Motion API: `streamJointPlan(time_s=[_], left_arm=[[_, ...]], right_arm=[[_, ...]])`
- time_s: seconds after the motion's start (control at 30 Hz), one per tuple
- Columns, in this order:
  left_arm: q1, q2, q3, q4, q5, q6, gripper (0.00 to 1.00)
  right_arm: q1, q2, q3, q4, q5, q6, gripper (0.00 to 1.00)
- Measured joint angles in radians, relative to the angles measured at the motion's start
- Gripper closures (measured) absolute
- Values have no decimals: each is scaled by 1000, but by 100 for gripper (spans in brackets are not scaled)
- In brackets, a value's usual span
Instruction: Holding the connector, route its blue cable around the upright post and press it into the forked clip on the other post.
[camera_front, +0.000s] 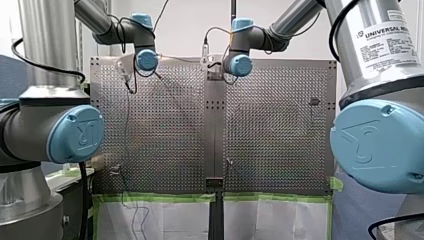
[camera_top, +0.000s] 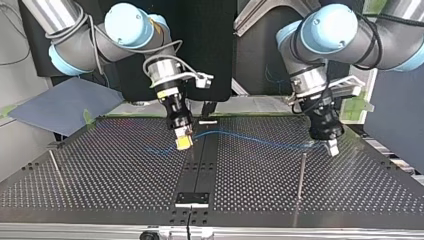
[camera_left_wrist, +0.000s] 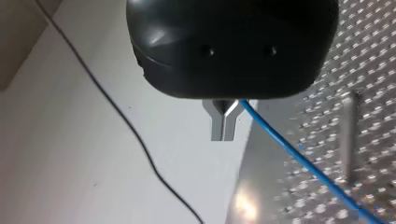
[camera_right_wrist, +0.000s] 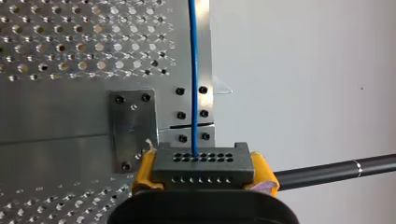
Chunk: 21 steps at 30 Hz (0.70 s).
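- Two tools hang over the perforated counter (camera_top: 100, 175): my right tool (camera_top: 183, 141) at the top view's left and my left tool (camera_top: 330, 146) at its right.
- In the right wrist view, my right tool is clamped on the connector (camera_right_wrist: 203, 164). This is a dark block with rows of small holes, squeezed between yellow pads (camera_right_wrist: 144, 173).
- That connector sits just above the counter, beside its dark centre strip (camera_top: 202, 165).
- From the connector, the blue cable (camera_top: 250, 136) runs in a low arc across the top view to my left tool.
- In the left wrist view, my left tool's metal fingers (camera_left_wrist: 218, 126) are pressed together. The cable comes out right at them, so it appears pinched there.
- One upright post (camera_top: 301, 175) stands on the counter near my left tool, closer to the top-view camera. The cable runs past on its far side.
- Another thin post (camera_top: 56, 167) stands near the top view's left edge, well apart from the cable. I cannot tell whether it carries a fork.
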Motion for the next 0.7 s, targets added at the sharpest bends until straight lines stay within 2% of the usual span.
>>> streamJointPlan(time_s=[0.17,0.33,0.53,0.7], left_arm=[[15,-21,42,-22,9,-2,100],[28,-65,85,-44,27,-1,100],[47,-125,104,-49,63,0,100],[63,-155,106,-48,74,-4,100]], right_arm=[[0,19,-19,7,1,-2,100],[1,49,-43,12,0,-5,100],[1,87,-79,27,-2,-7,100],[2,105,-96,36,-3,-10,100]])
